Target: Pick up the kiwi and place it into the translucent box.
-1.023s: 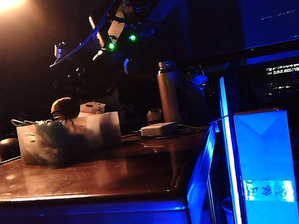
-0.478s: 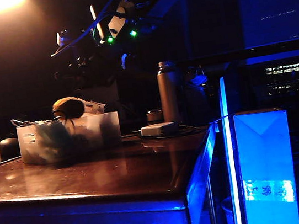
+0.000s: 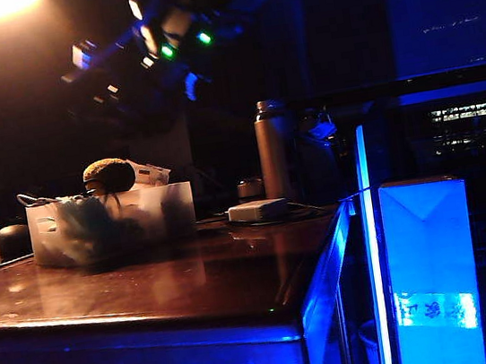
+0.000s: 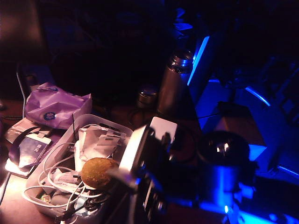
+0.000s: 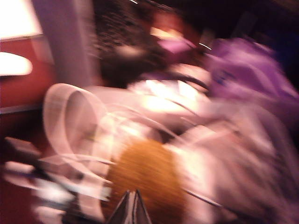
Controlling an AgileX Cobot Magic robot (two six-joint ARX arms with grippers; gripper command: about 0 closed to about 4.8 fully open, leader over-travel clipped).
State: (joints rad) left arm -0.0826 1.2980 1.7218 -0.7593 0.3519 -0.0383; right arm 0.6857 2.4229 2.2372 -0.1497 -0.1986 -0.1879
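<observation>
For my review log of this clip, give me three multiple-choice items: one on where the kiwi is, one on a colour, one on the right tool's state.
1. Where is the olive-brown fuzzy kiwi?
A. On the cables in the milky translucent plastic box
B. On the bare tabletop
C. Held in a tool

2. What colour is the crumpled plastic bag behind the box?
A. Green
B. Purple
C. Yellow

3. How is the right tool above the kiwi?
A. Wide open
B. Shut on the kiwi
C. Shut, empty

Key: 1 A, the left wrist view shows it lying on white cables inside the box. 2 B, the bag looks purple. 3 C, its tips meet in a point with nothing between them.
</observation>
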